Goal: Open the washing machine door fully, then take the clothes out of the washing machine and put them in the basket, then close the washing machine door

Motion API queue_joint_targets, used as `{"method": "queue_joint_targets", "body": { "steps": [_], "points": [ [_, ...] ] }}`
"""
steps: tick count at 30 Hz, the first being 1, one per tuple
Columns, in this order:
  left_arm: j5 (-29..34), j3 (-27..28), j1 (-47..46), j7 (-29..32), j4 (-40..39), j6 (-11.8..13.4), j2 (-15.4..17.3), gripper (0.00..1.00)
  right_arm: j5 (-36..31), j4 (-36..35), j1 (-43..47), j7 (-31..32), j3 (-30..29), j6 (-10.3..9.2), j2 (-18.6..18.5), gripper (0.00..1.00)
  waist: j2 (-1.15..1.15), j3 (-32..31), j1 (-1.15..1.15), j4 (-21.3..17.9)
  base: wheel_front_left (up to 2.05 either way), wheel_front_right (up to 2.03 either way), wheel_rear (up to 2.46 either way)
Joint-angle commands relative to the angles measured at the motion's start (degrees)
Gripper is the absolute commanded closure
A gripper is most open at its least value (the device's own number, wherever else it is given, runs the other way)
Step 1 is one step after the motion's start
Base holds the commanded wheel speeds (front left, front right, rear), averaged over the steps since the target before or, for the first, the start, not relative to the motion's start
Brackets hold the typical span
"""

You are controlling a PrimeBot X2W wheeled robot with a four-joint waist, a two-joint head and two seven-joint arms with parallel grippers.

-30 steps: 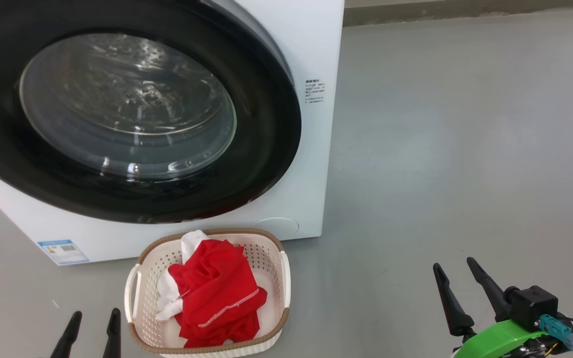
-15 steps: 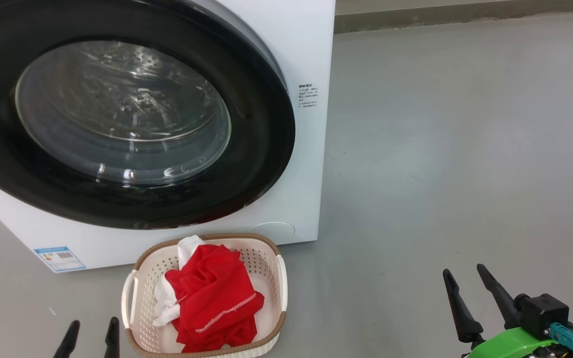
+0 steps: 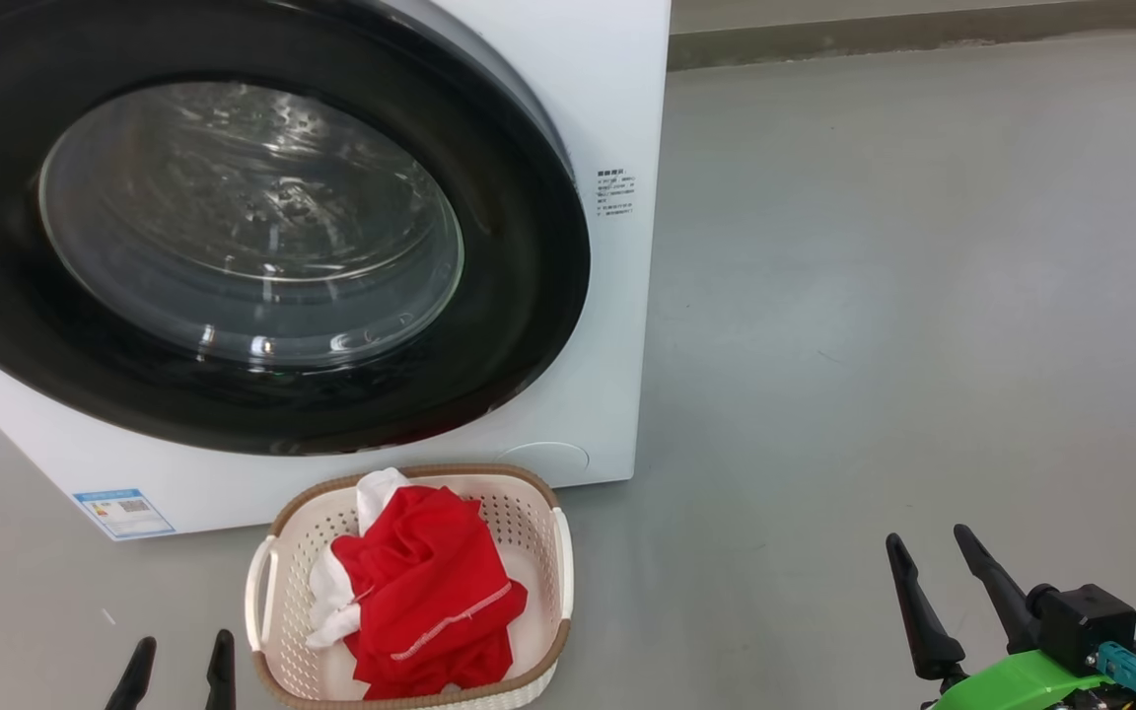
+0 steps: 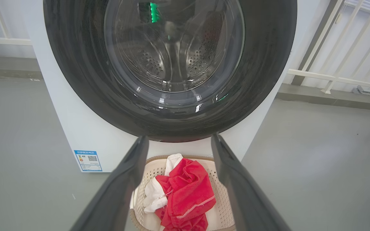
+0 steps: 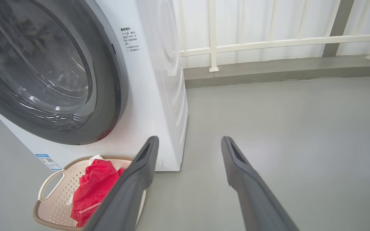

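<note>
**Red clothes in the basket, door against the washer**

Red cloth with white patches, the clothes lie heaped in the basket, covering most of its base and rising to about its brown rim. The basket stands on the floor just in front of the washer, below the bottom edge of the door. Its far rim is close to the washer's white front (whether the two touch I cannot tell).

The door lies flat against the washer's front, with its glossy black ring seated all the way round. Through its glass, in the left wrist view, the holed steel drum shows. A small blue label sits at the washer's lower left corner and a round cap at its lower right. A patch of small print is just beside the door's right edge.

The left end effector hangs low at the basket's left side, near the handle but apart from it. Its two dark fingers are spread and hold nothing. In its own wrist view those fingers frame the basket and the clothes.

The right end effector is well off to the right above the floor, far from both basket and washer. Its fingers are likewise parted and empty, and a green bracket sits at their base. Past the washer, a white railing runs along the floor's far edge.
</note>
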Motion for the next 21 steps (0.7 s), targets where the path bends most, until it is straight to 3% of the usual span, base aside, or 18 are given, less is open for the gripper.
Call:
{"method": "queue_joint_targets", "body": {
  "steps": [1,12,13,21],
  "points": [
    [0.4,2.2,-0.3,-0.7,-1.2,0.0,0.4,0.0,0.3,-1.6,-0.2,-0.4,1.4,-0.21,-0.9,0.0,0.0,0.0,0.0,0.0,0.0,0.0,0.0],
    [0.7,2.5,-0.1,-0.7,-1.1,0.0,0.1,0.0,0.3,-1.5,0.0,-0.4,1.4,-0.21,-1.0,0.0,0.0,-0.5,0.0,0.3,0.0,0.0,0.0],
    [0.1,0.2,0.2,0.0,0.2,0.0,-0.3,1.0,0.0,-0.1,0.2,0.0,0.0,0.0,0.0,1.0,0.0,-0.5,0.0,0.3,0.0,0.0,0.0],
    [-1.7,-0.3,0.3,0.7,3.5,0.0,-2.2,1.0,1.7,3.0,1.6,0.5,-0.1,0.01,1.1,1.0,0.0,-0.6,0.02,0.4,0.0,0.0,0.0]
  ]
}}
